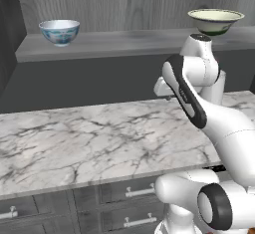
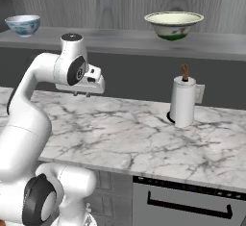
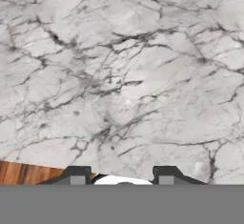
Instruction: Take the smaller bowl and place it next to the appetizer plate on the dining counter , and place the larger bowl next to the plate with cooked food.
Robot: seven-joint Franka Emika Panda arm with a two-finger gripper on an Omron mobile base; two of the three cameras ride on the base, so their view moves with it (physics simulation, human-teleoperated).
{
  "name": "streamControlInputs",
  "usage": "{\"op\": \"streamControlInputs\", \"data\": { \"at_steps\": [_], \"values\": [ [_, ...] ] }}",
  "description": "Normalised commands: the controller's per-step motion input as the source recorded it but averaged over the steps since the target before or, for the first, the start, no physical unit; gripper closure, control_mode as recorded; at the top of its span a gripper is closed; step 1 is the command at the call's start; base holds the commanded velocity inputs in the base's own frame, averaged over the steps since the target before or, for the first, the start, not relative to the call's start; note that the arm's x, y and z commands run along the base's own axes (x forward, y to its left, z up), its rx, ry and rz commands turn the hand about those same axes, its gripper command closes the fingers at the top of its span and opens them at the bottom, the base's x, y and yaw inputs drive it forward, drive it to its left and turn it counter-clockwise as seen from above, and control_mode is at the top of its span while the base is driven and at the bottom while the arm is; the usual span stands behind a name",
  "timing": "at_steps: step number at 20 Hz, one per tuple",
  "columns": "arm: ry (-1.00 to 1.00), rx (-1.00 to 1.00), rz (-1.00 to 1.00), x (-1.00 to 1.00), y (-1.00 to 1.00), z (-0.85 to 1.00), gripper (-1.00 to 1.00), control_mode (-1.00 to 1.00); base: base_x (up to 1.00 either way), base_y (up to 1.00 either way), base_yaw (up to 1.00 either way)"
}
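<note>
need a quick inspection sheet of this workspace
surface: grey-veined marble counter, bare in front of the arm; grey drawers below.
job's things: smaller bowl upright at the left of the grey shelf; larger bowl upright further right on it, well apart.
clutter: paper towel roll upright on the counter near the back wall.
end effector: over bare marble, fingertips apart, nothing between them.
cables: nothing seen.
surroundings: grey wood wall panel behind the shelf; dark appliance door with handle under the counter.
</note>
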Motion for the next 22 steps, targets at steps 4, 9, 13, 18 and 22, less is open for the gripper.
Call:
{"op": "streamControlInputs", "data": {
  "at_steps": [4, 9, 13, 18, 22],
  "values": [
    [0.0, 0.0, 0.0, -0.01, 0.0, 0.0, -1.0, -1.0, 0.0, 0.0, 0.0],
    [-0.17, 0.0, 0.0, -0.68, -0.02, 0.01, -1.0, -1.0, 0.0, 0.0, 0.0],
    [-0.48, 0.0, -0.01, -0.99, -0.09, 0.41, -1.0, -1.0, 0.0, 0.0, 0.0],
    [-0.58, 0.03, -0.07, -0.56, -0.09, 0.84, -1.0, -1.0, 0.0, 0.0, 0.0],
    [-0.44, 0.03, -0.16, -0.39, -0.21, 1.0, -1.0, -1.0, 0.0, 0.0, 0.0]
  ]
}}
